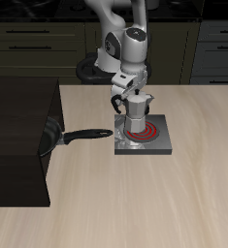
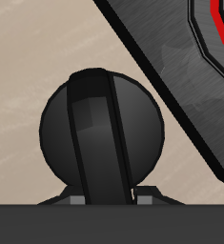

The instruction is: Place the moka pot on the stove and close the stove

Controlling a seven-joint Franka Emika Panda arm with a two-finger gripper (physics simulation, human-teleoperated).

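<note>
The silver moka pot [image 1: 137, 108] stands upright over the back part of the stove [image 1: 156, 145], a flat grey hotplate whose spiral coil [image 1: 145, 129] glows red. I cannot tell whether the pot's base touches the coil. My gripper [image 1: 119, 100] is behind the pot at the stove's knob, with its fingers on either side of the knob's ridge. In the wrist view the stove's dark round knob fills the middle, right at my gripper [image 2: 109, 196]. Only small grey fingertips [image 2: 142, 198] show. The stove [image 2: 171, 67] and a bit of its red coil [image 2: 220, 29] lie beside it.
A black frying pan [image 1: 53, 137] lies against the large black box [image 1: 18, 136], its long handle [image 1: 88, 134] pointing at the stove's edge. Dark cabinets run along the back. Light wooden tabletop [image 1: 135, 208] stretches toward the front edge.
</note>
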